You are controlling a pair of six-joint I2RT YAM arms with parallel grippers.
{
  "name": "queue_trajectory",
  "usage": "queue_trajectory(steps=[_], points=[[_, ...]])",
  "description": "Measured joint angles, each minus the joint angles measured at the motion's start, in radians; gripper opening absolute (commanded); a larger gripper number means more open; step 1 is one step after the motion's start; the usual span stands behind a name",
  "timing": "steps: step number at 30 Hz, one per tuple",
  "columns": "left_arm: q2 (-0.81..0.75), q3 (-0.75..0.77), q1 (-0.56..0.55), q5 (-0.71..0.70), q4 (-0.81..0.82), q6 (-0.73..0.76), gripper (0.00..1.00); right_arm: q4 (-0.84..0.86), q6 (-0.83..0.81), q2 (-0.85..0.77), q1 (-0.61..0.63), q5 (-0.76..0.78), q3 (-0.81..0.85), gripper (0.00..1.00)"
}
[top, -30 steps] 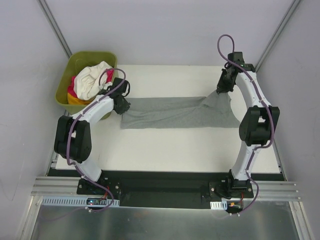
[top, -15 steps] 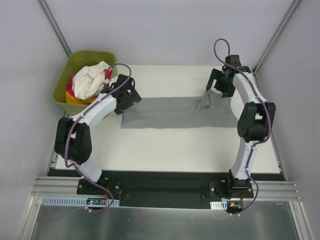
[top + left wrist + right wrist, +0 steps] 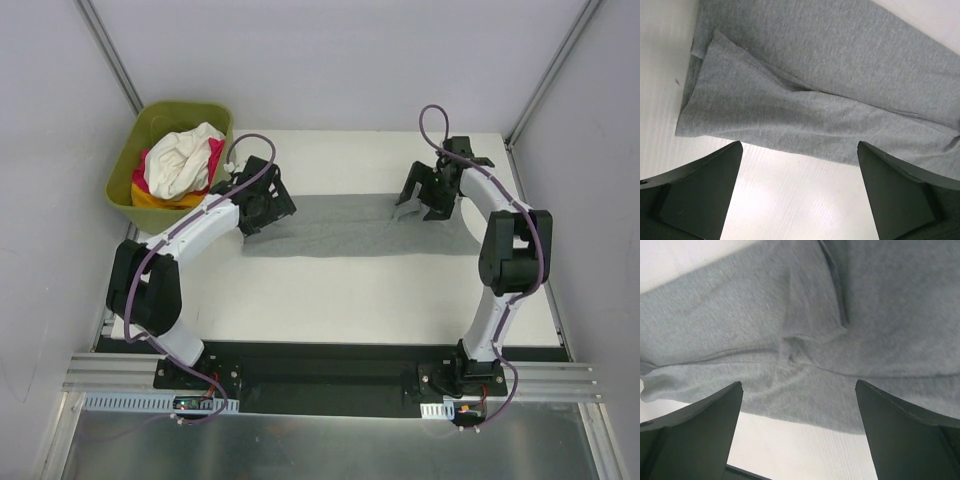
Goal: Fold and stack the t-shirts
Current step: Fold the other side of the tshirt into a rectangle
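Grey t-shirt (image 3: 350, 228) lay past the bare near strip of the white table (image 3: 330, 300), stretched flat as a long band from 9 o'clock to 3 o'clock across the middle of the tabletop. My left gripper (image 3: 262, 200) hung over the band's 9 o'clock end and my right gripper (image 3: 425, 195) over the part toward 3 o'clock; both had their jaws spread wide and held nothing. Through my left wrist camera, the left gripper (image 3: 799, 147) showed its two dark fingers (image 3: 700, 195) well apart at 7 and 5 o'clock, with white tabletop between them and the edge of the grey t-shirt (image 3: 815, 100) just beyond. One layer of cloth lay folded over another there, its edge slanting from 11 o'clock toward 3 o'clock. Through my right wrist camera, the right gripper (image 3: 799, 385) stood just as wide, and the grey t-shirt (image 3: 740, 330) filled most of the view, a small rumpled flap lying on it near the centre. Whether any fingertip touched the fabric I could not tell. Farthest off, at 10 o'clock on the table's corner, stood the olive-green tub (image 3: 185, 105) with the other shirts heaped inside: the white t-shirt (image 3: 180, 160) on top, the magenta-pink t-shirt (image 3: 217, 158) showing at its sides, and the orange-yellow t-shirt (image 3: 160, 200) underneath on the near side.
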Motion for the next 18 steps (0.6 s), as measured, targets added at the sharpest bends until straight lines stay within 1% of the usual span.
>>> queue_trajectory(steps=[3, 7, 13, 18], points=[[-0.04, -0.06, 0.0, 0.001, 0.001, 0.0, 0.99, 0.01, 0.008, 0.068, 0.025, -0.008, 0.071, 1.0], [-0.105, -0.132, 0.0, 0.001, -0.005, -0.001, 0.99, 0.026, 0.024, 0.194, 0.077, -0.008, 0.234, 1.0], [-0.191, -0.178, 0.0, 0.0, -0.01, 0.0, 0.99, 0.048, 0.056, 0.358, 0.149, -0.013, 0.462, 1.0], [-0.237, -0.18, 0.0, -0.002, -0.009, 0.0, 0.99, 0.09, 0.057, 0.375, 0.188, -0.019, 0.505, 0.99]])
